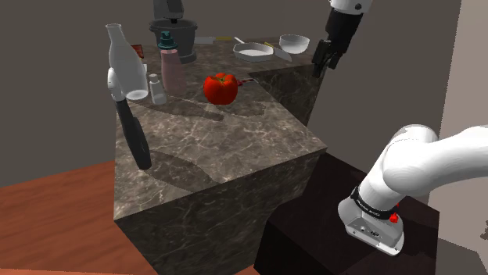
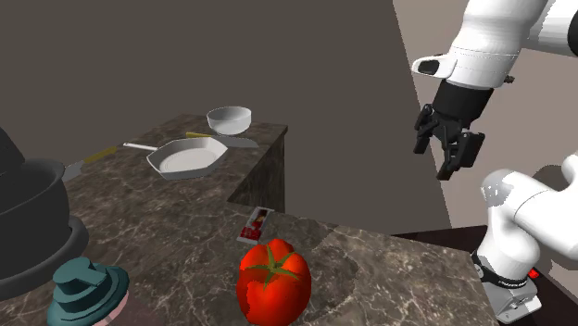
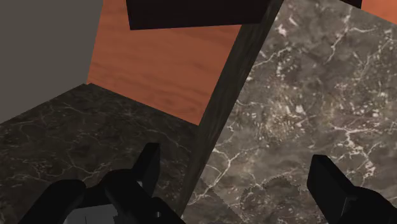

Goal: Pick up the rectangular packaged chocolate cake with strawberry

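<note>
The packaged cake (image 2: 255, 225) is a small flat rectangular pack with a red and dark print, lying on the marble counter (image 2: 167, 231) just behind a red tomato (image 2: 271, 281). In the shoulder view only a sliver of the pack (image 1: 249, 80) shows, right of the tomato (image 1: 220, 87). My black gripper (image 2: 447, 148) hangs open in the air, off the counter's edge and well above it, to the second exterior view's right of the pack. It holds nothing. In the shoulder view the gripper (image 1: 322, 58) is beside the counter's far right corner. The wrist view has the fingers (image 3: 147, 165) wide apart over the counter's inner corner.
A white pan (image 1: 254, 51) and a white bowl (image 1: 293, 43) sit at the counter's far end. A dark pot (image 1: 174, 35), a pink bottle (image 1: 170, 66), a white bottle (image 1: 121, 58) and a small shaker (image 1: 156, 90) stand at the shoulder view's left. My dark stand (image 1: 313, 226) adjoins the counter.
</note>
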Motion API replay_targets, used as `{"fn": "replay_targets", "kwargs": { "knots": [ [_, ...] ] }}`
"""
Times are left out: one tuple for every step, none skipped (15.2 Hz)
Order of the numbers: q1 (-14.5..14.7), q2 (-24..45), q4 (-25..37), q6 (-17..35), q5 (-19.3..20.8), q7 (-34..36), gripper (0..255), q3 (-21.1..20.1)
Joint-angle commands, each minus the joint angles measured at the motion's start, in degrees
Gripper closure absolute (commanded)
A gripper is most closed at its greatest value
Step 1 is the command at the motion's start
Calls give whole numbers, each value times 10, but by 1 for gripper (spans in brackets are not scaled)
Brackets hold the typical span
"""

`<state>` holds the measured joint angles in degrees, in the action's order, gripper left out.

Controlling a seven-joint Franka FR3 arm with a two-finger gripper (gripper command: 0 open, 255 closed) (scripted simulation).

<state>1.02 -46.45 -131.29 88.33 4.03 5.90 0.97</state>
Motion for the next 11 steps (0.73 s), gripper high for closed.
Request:
{"fn": "replay_targets", "kwargs": {
  "knots": [
    [0,0,0,0,0,0,0,0],
    [4,14,2,12,7,-27,0,13],
    [9,29,5,25,14,-53,0,27],
    [13,45,9,37,21,-79,0,40],
    [18,62,14,49,26,-106,0,53],
    [23,80,20,60,31,-132,0,65],
    [28,98,27,72,35,-158,0,77],
    [33,117,36,83,37,-184,0,89],
    [38,137,45,94,39,-210,0,100],
    [43,157,55,104,40,-236,0,111],
    [49,178,65,114,40,-262,0,122]
  ]
}}
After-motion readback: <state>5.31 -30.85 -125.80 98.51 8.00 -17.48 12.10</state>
